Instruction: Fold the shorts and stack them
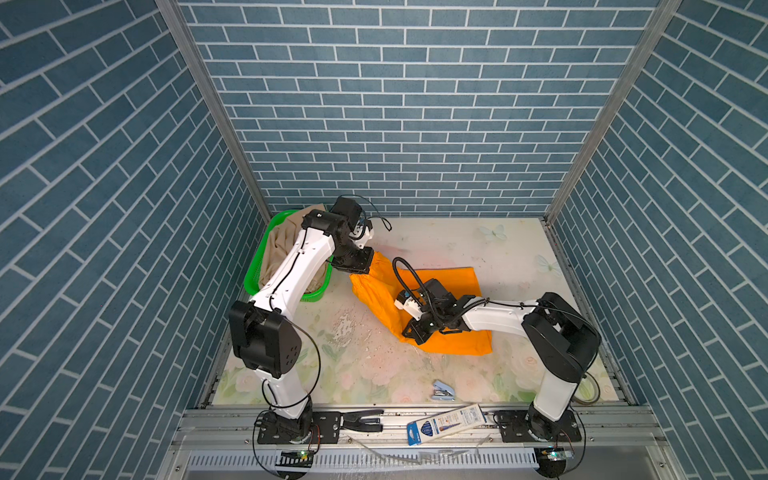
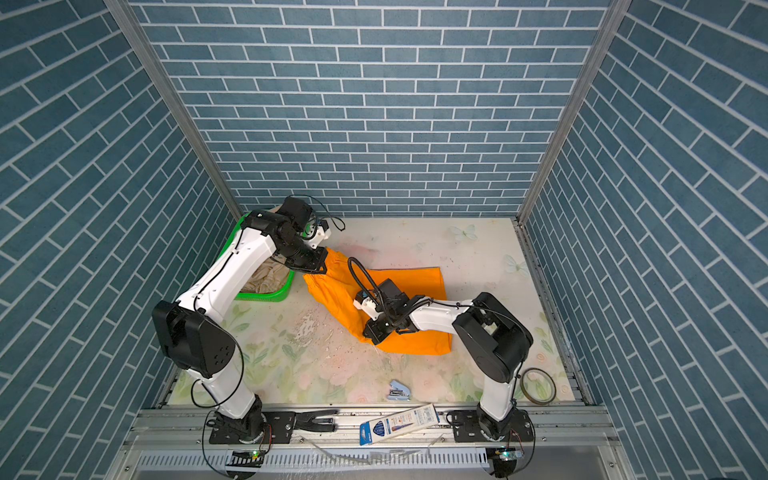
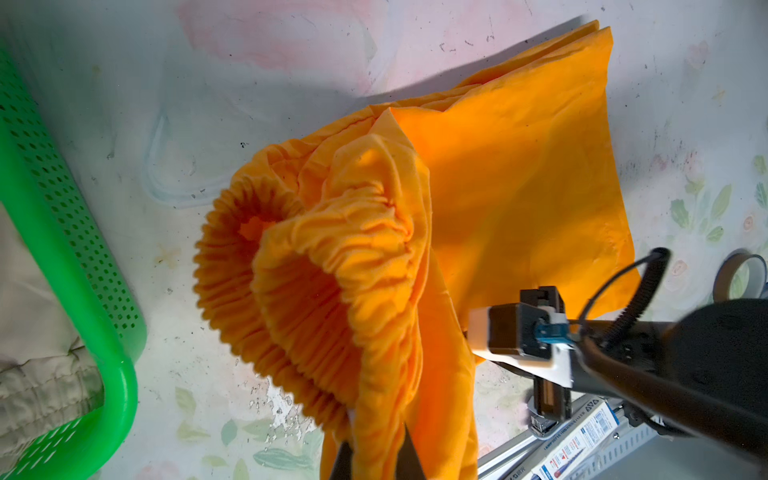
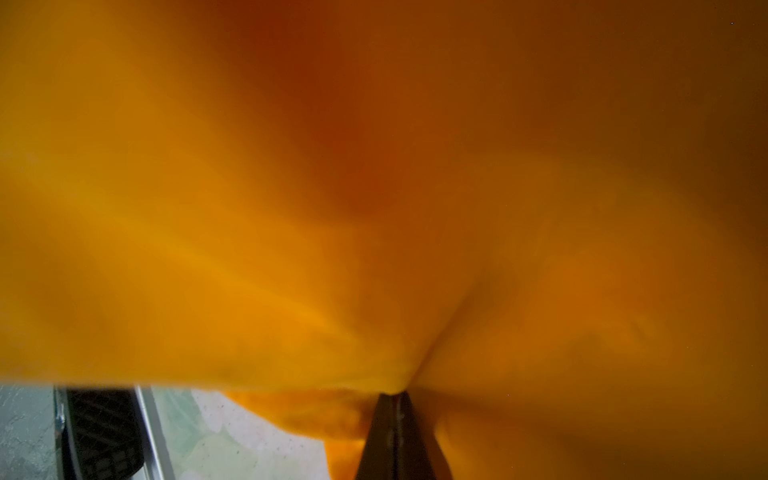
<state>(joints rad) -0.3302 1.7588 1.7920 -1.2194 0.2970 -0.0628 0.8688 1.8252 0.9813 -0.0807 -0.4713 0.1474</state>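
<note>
Pincers, we see 2, both clenched on the orange shorts (image 1: 453, 286): left gripper (image 3: 376, 451) pinches the gathered waistband (image 3: 291, 316), right gripper (image 4: 395, 401) a smooth fold.

Blue brick-pattern walls (image 1: 407, 104) close in on three sides, the back one well beyond both grippers. A silver post (image 1: 208, 104) stands at each back corner. The table (image 1: 498, 249) has a pale floral print with butterflies. A flaked, worn patch (image 1: 345, 328) lies in front of the left gripper (image 1: 360, 272) and near the right gripper (image 1: 409, 332). A grey metal rail (image 1: 623, 424) edges the table well in front of them. Light is bright and even.
</note>
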